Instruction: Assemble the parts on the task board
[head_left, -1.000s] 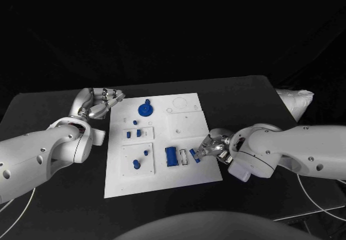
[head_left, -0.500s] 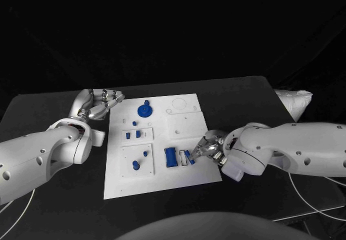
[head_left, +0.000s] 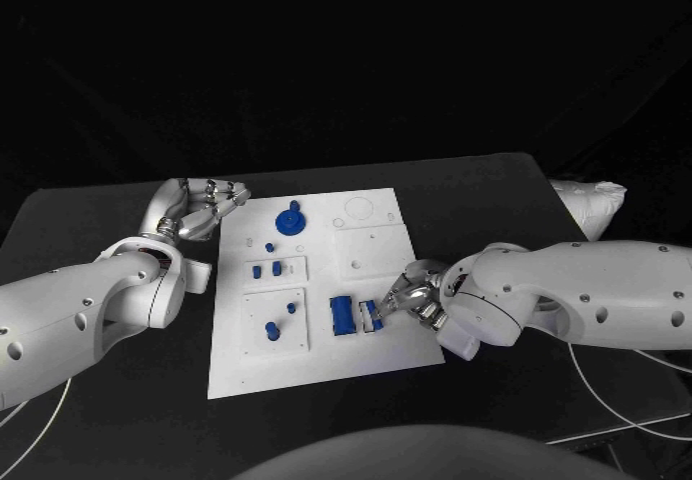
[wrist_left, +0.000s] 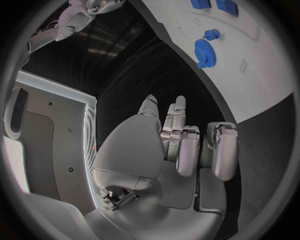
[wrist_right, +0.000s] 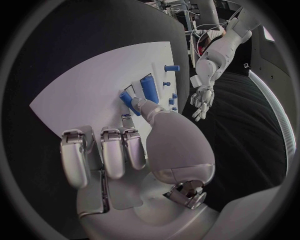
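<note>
The white task board (head_left: 325, 345) lies mid-table. On it are a blue gear (head_left: 291, 218), a blue rectangular block (head_left: 342, 312), and several small blue pieces (head_left: 267, 268) in its left panels. My right hand (head_left: 405, 298) is over the board's right edge with its fingers (wrist_right: 103, 150) curled in. It holds a small blue piece (wrist_right: 127, 98) beside the block (wrist_right: 149, 87). My left hand (head_left: 202, 205) rests off the board's far left corner, fingers (wrist_left: 187, 147) curled, holding nothing. The gear (wrist_left: 203, 49) lies ahead of it.
Black table (head_left: 130, 400) surrounds the board on all sides. A white cloth-like bundle (head_left: 591, 205) sits at the table's right edge. Thin cables (head_left: 635, 395) trail by the right arm. Round and square recesses (head_left: 358, 210) mark the board's far right part.
My right hand has slid left over the board's right edge, and it has carried the small blue piece to its slot. The left hand has not moved.
</note>
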